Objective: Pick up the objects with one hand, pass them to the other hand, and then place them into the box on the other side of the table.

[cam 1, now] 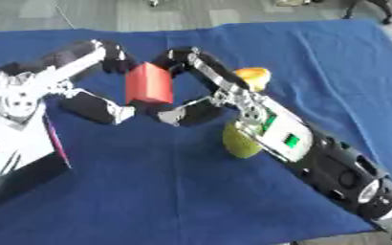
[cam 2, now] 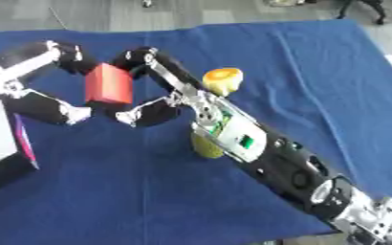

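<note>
Over the blue cloth (cam 1: 199, 191) that covers the table, both of the robot's arms meet around a red block (cam 1: 148, 83), which is held up off the cloth toward the far left part of the table. The left hand (cam 1: 99, 76) comes in from the left side, its fingers curled over the block's top left corner and its thumb reaching in under the block's lower edge, so it grips the block from that side. The right hand (cam 1: 191, 86) reaches in across the table from the lower right, its fingers hooked round the block's upper right edge and its thumb tucked below, so the block is pinched between the two hands at once. Behind the right wrist an orange and yellow fruit (cam 2: 222, 79) lies on the cloth, and a yellow-green fruit (cam 1: 239, 142) lies just under the right forearm, partly hidden by it. At the left edge there is a white and black box (cam 1: 19, 143) with a magenta side, close beside the left arm; I can't tell what it holds.
</note>
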`<control>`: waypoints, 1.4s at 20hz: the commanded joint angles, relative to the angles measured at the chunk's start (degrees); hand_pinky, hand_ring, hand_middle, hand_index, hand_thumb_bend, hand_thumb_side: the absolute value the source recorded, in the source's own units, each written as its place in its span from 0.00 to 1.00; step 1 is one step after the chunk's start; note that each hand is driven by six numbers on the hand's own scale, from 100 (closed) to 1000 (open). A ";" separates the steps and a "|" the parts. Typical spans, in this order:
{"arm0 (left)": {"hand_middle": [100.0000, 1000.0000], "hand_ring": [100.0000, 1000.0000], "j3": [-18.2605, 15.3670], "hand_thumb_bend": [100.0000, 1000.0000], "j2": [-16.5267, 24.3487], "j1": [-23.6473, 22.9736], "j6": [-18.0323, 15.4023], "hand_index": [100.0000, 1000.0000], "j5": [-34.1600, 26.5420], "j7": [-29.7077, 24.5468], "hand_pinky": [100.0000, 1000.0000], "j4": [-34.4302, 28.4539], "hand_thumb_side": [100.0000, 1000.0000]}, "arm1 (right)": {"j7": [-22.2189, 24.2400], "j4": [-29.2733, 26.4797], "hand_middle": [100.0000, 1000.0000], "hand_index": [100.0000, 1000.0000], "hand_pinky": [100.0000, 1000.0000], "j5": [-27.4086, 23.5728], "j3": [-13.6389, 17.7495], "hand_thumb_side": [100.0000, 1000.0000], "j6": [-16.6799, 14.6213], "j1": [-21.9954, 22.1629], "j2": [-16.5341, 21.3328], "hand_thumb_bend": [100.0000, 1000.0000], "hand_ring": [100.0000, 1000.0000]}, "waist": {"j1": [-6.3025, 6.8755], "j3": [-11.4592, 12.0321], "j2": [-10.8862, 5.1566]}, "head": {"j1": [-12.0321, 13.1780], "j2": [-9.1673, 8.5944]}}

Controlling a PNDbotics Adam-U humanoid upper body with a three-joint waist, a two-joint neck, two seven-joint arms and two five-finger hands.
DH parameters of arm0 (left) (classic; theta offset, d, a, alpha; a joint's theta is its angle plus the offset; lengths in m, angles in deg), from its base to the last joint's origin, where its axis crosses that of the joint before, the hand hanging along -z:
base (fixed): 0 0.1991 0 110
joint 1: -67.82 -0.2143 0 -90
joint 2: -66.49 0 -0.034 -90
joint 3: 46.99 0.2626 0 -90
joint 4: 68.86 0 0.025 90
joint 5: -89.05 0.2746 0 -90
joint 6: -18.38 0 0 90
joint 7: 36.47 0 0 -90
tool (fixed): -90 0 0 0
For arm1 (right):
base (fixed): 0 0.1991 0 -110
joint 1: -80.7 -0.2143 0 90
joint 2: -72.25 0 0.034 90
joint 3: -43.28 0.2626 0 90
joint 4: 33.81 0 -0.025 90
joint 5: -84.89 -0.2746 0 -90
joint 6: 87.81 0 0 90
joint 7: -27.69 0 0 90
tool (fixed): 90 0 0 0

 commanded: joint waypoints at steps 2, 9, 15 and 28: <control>0.69 0.71 -0.59 0.00 0.06 0.90 0.33 0.38 0.57 0.48 0.78 -0.11 0.11 | 0.73 -1.79 0.59 0.72 0.70 0.81 -0.22 0.01 -1.39 -0.70 0.44 0.41 0.76 | -0.31 0.06 -0.35 | 0.17 0.32; 0.68 0.70 -0.79 0.00 0.39 0.76 0.43 0.37 1.18 0.74 0.77 -0.31 0.08 | -0.07 -0.59 0.64 0.76 0.71 1.63 0.27 0.12 -0.81 -0.50 0.23 0.34 0.80 | -0.28 0.14 -0.41 | 0.28 0.32; 0.67 0.70 -0.76 0.00 1.22 0.59 0.54 0.36 1.10 -0.06 0.77 -1.15 0.06 | -1.86 0.60 0.70 0.81 0.73 2.25 0.91 0.19 0.98 -0.42 0.13 0.30 0.84 | -0.17 0.27 -0.41 | 0.52 0.32; 0.66 0.69 -1.94 0.00 4.60 -0.82 1.17 0.35 0.64 0.47 0.76 -2.76 0.03 | -3.70 0.04 0.75 0.84 0.75 1.49 1.46 0.20 0.66 0.37 0.75 0.29 0.87 | 0.16 0.36 -0.99 | 1.83 0.32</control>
